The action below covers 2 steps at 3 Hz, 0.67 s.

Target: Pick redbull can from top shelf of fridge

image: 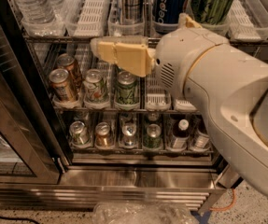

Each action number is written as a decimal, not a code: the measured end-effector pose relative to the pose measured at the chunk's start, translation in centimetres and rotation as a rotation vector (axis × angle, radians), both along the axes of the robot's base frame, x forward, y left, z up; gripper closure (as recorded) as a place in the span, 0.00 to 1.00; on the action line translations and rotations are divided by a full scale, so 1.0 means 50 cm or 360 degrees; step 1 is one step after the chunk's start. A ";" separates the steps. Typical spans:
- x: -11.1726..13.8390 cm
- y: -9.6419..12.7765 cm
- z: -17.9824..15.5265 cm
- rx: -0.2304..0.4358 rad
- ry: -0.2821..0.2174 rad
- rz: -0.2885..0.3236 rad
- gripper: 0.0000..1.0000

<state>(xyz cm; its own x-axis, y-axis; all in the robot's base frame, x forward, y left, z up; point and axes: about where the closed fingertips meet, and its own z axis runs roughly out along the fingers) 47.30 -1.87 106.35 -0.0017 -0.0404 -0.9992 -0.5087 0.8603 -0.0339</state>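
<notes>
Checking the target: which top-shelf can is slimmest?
The redbull can, leftmost of three: silver with dark checks, narrower than the blue Pepsi can and green can. The gripper is just below it, slightly right.

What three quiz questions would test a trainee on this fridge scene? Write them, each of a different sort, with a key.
1. True or false: the tool sits lower than the front edge of the top shelf.
2. Which stands just right, in view, of the redbull can? A milk carton; B Pepsi can; C juice box.
3. What stands at the top shelf's far left in view?

Key: 1 true; 2 B; 3 water bottles.
</notes>
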 end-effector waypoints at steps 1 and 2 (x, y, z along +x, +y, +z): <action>0.006 -0.011 0.005 -0.0014 -0.0039 -0.0042 0.00; 0.010 -0.015 0.025 -0.0034 -0.0127 -0.0067 0.00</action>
